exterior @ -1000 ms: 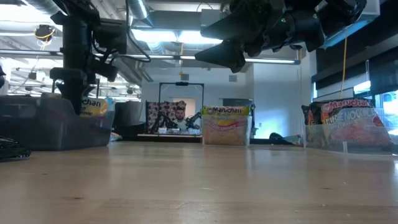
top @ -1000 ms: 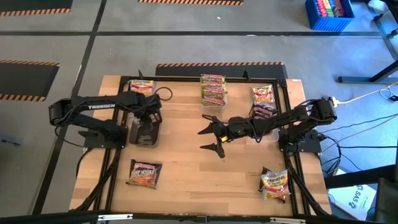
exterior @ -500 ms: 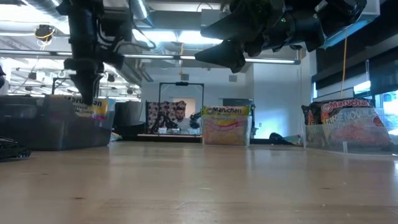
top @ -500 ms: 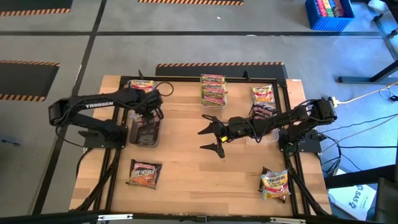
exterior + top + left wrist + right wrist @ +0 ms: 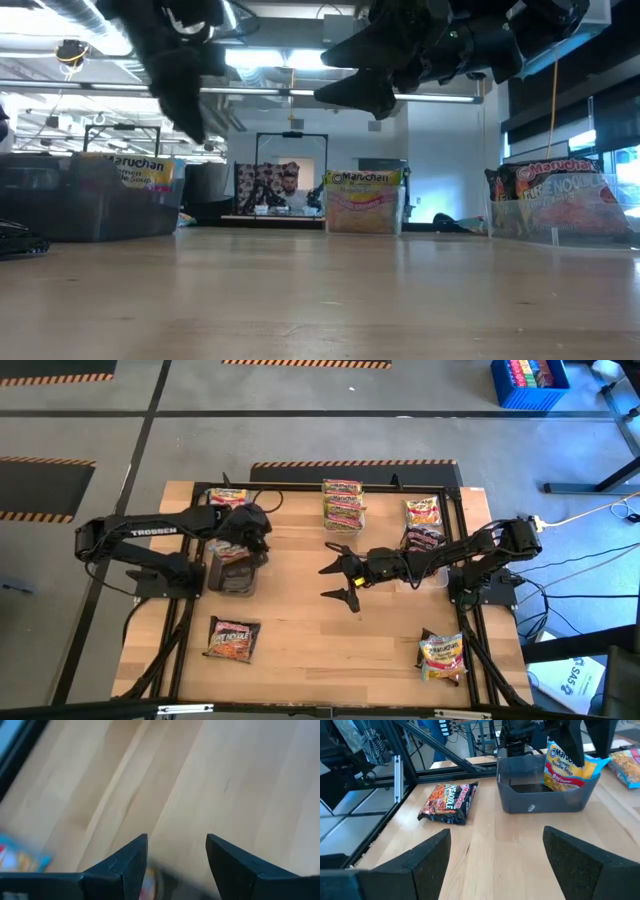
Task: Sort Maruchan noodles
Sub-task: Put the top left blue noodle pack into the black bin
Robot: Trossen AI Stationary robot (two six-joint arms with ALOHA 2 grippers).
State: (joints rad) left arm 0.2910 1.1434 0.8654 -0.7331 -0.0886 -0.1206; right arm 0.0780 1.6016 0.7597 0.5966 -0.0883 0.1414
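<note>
We work over a wooden table [image 5: 300,620] ringed by a black frame, with grey floor and hazard-striped tape around it.

Our left gripper [image 5: 258,532] hangs above the table just beside a dark tub [image 5: 232,565] on the left side; its fingers [image 5: 131,862] stand apart with nothing between them, only bare wood showing beyond. A yellow packet [image 5: 566,766] leans upright in that tub, close to the left gripper, and another yellow packet [image 5: 227,498] lies at the table's far left corner behind it.

Our right gripper [image 5: 338,580] hovers over the middle of the table, its fingers [image 5: 427,855] spread wide and empty. From its wrist view the dark brown packet [image 5: 449,802] lies flat on the wood ahead of it, just beside the tub and apart from it; in the high view this packet [image 5: 233,638] sits near the front left, well apart from both grippers.

A stack of yellow-green packets [image 5: 343,503] stands at the far edge, in the middle. Orange-red and dark packets [image 5: 424,522] sit at the far right, beside the right arm. Two more packets lie at the front right corner, away from either gripper.
</note>
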